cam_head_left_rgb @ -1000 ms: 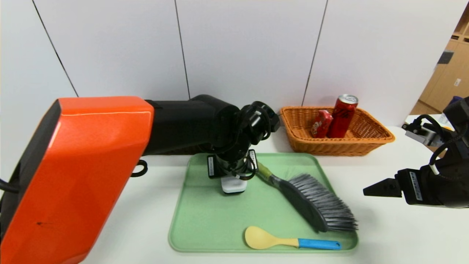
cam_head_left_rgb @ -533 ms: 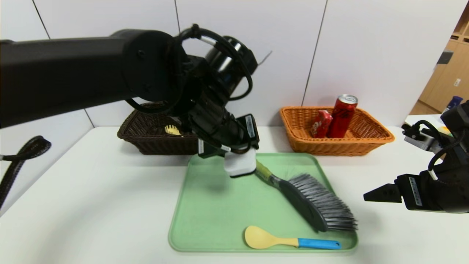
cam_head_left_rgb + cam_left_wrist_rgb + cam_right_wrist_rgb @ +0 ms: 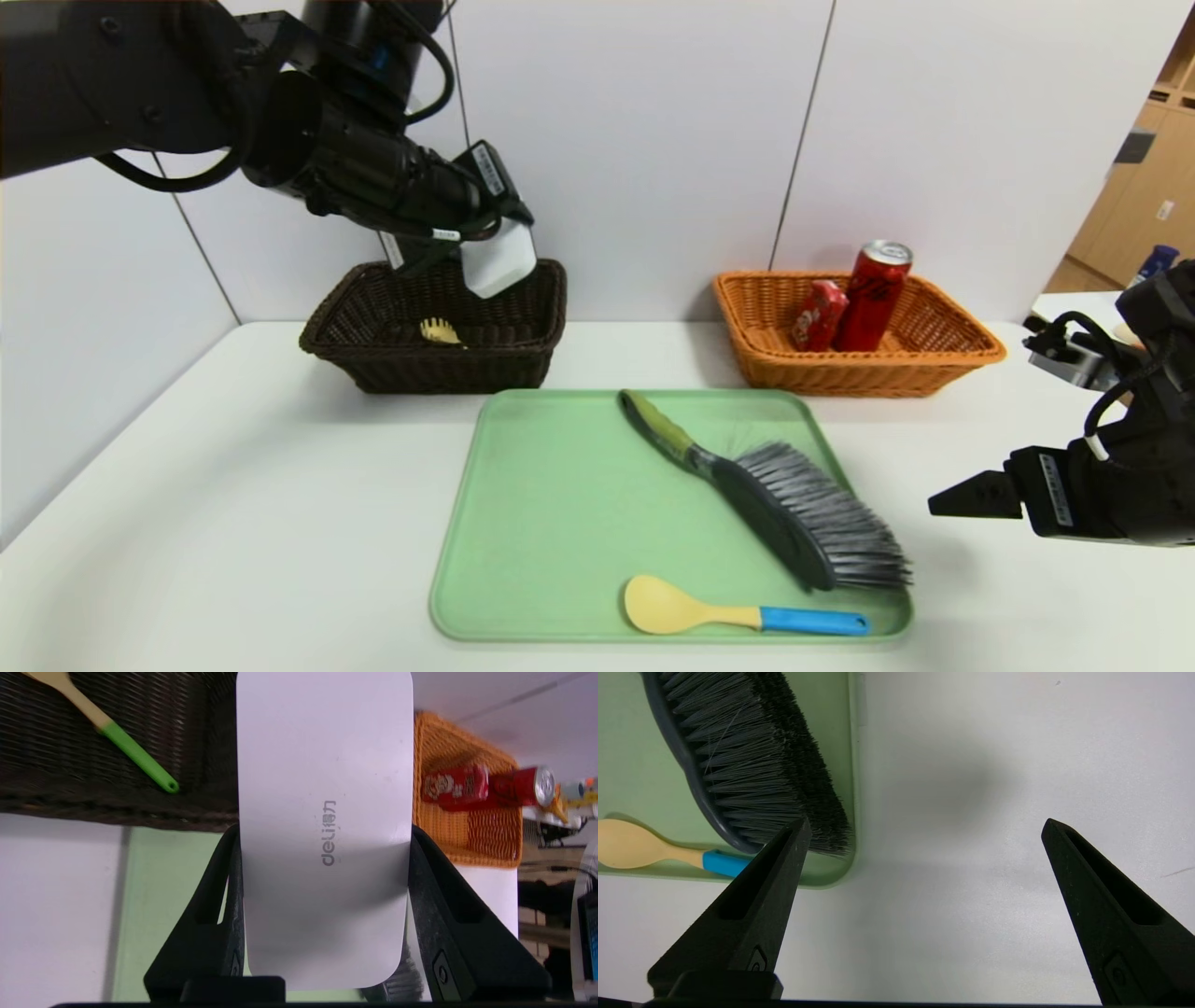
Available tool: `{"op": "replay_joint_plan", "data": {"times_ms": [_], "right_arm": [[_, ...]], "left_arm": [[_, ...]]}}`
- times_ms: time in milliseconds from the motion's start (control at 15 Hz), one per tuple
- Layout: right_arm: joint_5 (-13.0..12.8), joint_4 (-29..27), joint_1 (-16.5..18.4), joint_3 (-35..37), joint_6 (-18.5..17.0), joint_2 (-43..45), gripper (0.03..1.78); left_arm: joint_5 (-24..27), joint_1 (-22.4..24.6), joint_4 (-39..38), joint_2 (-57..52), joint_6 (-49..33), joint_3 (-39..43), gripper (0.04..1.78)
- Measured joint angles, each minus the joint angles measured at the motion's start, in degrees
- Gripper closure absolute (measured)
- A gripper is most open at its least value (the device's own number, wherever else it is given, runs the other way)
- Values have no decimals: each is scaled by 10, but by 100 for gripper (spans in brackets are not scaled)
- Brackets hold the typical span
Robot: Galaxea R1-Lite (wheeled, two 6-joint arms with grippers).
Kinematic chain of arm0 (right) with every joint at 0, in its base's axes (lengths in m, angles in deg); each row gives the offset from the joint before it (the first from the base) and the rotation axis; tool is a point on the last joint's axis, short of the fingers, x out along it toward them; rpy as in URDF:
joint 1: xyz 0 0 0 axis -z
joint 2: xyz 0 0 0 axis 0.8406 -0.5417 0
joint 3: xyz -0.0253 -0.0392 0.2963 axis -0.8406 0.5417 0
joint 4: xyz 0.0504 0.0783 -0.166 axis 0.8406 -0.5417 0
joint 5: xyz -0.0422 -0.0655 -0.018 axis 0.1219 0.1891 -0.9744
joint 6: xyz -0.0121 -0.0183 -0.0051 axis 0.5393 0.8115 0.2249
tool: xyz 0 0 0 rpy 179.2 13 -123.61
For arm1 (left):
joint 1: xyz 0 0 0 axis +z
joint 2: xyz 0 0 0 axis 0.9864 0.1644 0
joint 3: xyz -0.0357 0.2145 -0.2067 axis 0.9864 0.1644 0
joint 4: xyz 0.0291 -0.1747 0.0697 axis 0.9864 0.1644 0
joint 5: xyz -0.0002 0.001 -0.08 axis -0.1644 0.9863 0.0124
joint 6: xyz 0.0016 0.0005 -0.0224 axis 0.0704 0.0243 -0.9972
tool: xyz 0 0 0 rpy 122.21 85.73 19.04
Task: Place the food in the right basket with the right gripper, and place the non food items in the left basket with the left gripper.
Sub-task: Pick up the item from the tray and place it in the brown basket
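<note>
My left gripper [image 3: 485, 245] is shut on a white Deli box [image 3: 499, 259], also seen in the left wrist view [image 3: 324, 826], and holds it in the air above the right end of the dark brown basket [image 3: 355, 364]. That basket holds a green-handled wooden fork [image 3: 135, 758]. The orange basket [image 3: 934, 359] at back right holds a red can [image 3: 873, 294] and a red snack pack [image 3: 819, 315]. A grey brush [image 3: 794, 509] and a yellow spoon with a blue handle [image 3: 728, 613] lie on the green tray [image 3: 541, 541]. My right gripper [image 3: 966, 492] is open and empty over the table, right of the tray.
The white table [image 3: 233, 523] runs to a white panel wall behind the baskets. Wooden cabinets [image 3: 1139, 187] stand at the far right.
My left gripper has lifted the white box off the tray and carried it up and left to above the brown basket. The right arm has stayed put.
</note>
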Motion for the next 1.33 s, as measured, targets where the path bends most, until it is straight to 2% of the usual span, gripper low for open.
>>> {"op": "replay_joint_plan", "data": {"times_ms": [267,467,1333], "right_arm": [[-10,0,1,-2,4,-3,10],[-12,-1,1,-2,4,-4,10],[-12,3,0,-3,4,-8,10]], "left_arm": [[34,110,0,5,1,1,84],[39,156,-6,36,3,1,84],[37,190,-52,133,3,0,84]]}}
